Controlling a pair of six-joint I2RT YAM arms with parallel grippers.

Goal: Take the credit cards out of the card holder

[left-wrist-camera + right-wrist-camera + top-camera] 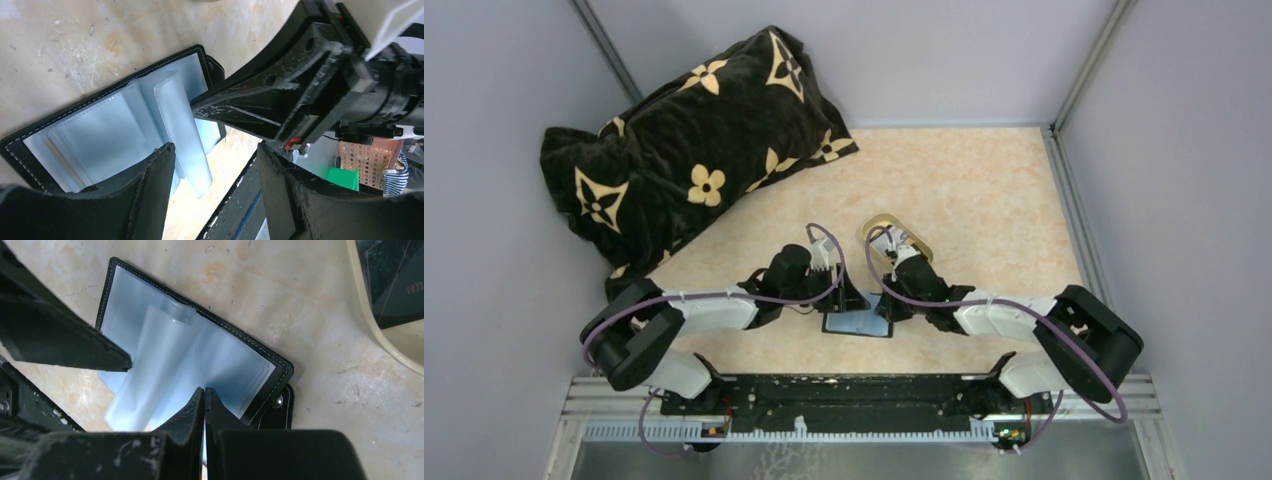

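The card holder point(857, 323) lies open and flat at the 6 o'clock edge of the desk point(984, 190), just ahead of the arm bases; its black stitched cover is down, and its pale blue plastic sleeves point(165, 355) fan upward, one standing loose in a fold. I cannot make out any credit cards through the cloudy plastic.

The right tool point(203, 392) comes in from 3 o'clock with its fingers pressed together, tips against the sleeves; I cannot tell whether a sleeve edge is nipped between them. The left tool point(214, 146) sits at 9 o'clock, spread and holding nothing, one finger tip touching the loose sleeve.

As I read it, the step is finding a card's edge. I would pin the cover with the shut right tool, so the holder cannot slide or lift; then work a left finger into the sleeve mouth, close on card and not on plastic, and draw along the sleeve's length, slowly, since the film looks likely to drag.

The gold-rimmed tray point(869, 225) waits near, at 1 o'clock; the flowered pillow point(684, 150) lies well apart at 10 o'clock.
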